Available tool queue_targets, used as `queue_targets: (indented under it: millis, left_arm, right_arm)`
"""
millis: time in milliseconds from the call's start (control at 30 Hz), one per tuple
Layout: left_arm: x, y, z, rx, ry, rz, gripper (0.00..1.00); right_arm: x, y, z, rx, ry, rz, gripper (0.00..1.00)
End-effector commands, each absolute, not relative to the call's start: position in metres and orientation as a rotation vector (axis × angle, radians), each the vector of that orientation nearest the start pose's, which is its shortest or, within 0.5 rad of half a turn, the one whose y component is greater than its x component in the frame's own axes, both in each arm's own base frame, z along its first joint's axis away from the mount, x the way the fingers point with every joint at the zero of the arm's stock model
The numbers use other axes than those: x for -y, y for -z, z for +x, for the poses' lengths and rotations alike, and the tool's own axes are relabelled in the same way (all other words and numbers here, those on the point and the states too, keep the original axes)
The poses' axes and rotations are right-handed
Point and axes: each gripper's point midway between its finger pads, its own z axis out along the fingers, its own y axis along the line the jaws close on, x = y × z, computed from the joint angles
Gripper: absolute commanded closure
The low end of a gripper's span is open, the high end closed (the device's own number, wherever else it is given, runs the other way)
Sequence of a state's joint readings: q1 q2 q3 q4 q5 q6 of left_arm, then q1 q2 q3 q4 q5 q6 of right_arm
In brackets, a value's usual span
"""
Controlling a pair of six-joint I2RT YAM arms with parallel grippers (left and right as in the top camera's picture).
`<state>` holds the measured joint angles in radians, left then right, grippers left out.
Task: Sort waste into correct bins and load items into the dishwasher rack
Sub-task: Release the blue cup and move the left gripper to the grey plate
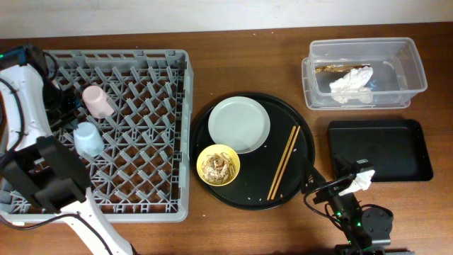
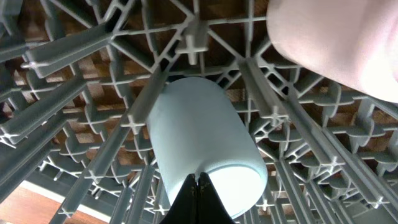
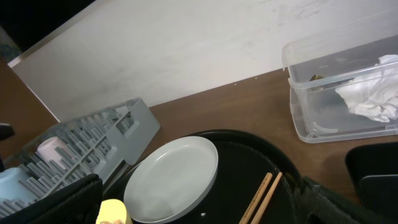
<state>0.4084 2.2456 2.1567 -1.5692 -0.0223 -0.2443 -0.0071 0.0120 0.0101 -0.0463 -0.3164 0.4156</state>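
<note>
The grey dishwasher rack (image 1: pixel 159 71) fills the left. A pink cup (image 1: pixel 98 100) and a light-blue cup (image 1: pixel 88 138) lie in it. My left gripper (image 2: pixel 199 183) is shut and empty, its tips at the edge of the light-blue cup (image 2: pixel 199 134). The pale plate (image 1: pixel 239 124), the chopsticks (image 1: pixel 284 163) and the yellow bowl (image 1: pixel 218 164) holding beige scraps (image 1: pixel 217 168) sit on the round black tray (image 1: pixel 304 142). My right gripper (image 3: pixel 196 208) is open and empty at the tray's near right edge. In its view I see the plate (image 3: pixel 171 177) and chopsticks (image 3: pixel 264 199).
The clear tub (image 1: pixel 410 71) stands at the back right with a crumpled white tissue (image 1: pixel 352 83) inside. The shallow black rectangular tray (image 1: pixel 379 149) lies in front of it, close to my right arm. The left arm reaches over the rack's left side.
</note>
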Motion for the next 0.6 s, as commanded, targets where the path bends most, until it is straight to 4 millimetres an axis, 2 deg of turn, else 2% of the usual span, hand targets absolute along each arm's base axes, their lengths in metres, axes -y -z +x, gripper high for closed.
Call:
queue_targets:
  millis: [0,33,67,133,200,267,333,367,400,467,500,567]
  left_arm:
    - [-0.197,-0.093,0.35,-3.063,-0.073,-1.269,1.0]
    - [-0.207,-0.095,0.344,-3.031,-0.071,-1.346,1.0]
    - [-0.214,-0.104,0.338,-2.988,0.021,-1.423,1.0]
    - [-0.219,-0.124,0.339,-2.919,0.151,-1.465,1.0]
    - [-0.212,-0.151,0.358,-2.85,0.332,-1.315,1.0]
    - [-0.191,-0.193,0.373,-2.749,0.448,-1.194,1.0]
    - [-0.156,-0.229,0.385,-2.719,0.547,-0.957,1.0]
    - [-0.124,-0.248,0.392,-2.715,0.601,-0.779,1.0]
    - [-0.101,-0.256,0.396,-2.732,0.598,-0.683,1.0]
    - [-0.048,-0.258,0.405,-2.789,0.621,-0.487,1.0]
    - [-0.028,-0.255,0.408,-2.813,0.624,-0.419,1.0]
    - [0.029,-0.245,0.416,-2.854,0.644,-0.214,1.0]
  right_arm:
    - [-0.052,-0.162,0.238,-1.65,-0.578,0.1,0.01]
    - [-0.052,-0.162,0.238,-1.65,-0.578,0.1,0.01]
    - [-0.052,-0.162,0.238,-1.65,-0.578,0.1,0.01]
    - [-0.052,-0.162,0.238,-1.65,-0.578,0.1,0.01]
    - [-0.052,-0.162,0.238,-1.65,-0.578,0.1,0.01]
    - [-0.052,-0.162,0.238,-1.65,-0.578,0.101,0.01]
    - [-0.052,-0.162,0.238,-1.65,-0.578,0.1,0.01]
    - [-0.052,-0.162,0.238,-1.65,-0.578,0.1,0.02]
    - [-0.052,-0.162,0.238,-1.65,-0.578,0.1,0.01]
    - [-0.052,-0.162,0.238,-1.65,-0.578,0.1,0.01]
    - [-0.052,-0.162,0.238,-1.65,-0.578,0.1,0.01]
    - [-0.052,-0.162,0.238,-1.65,-0.578,0.1,0.01]
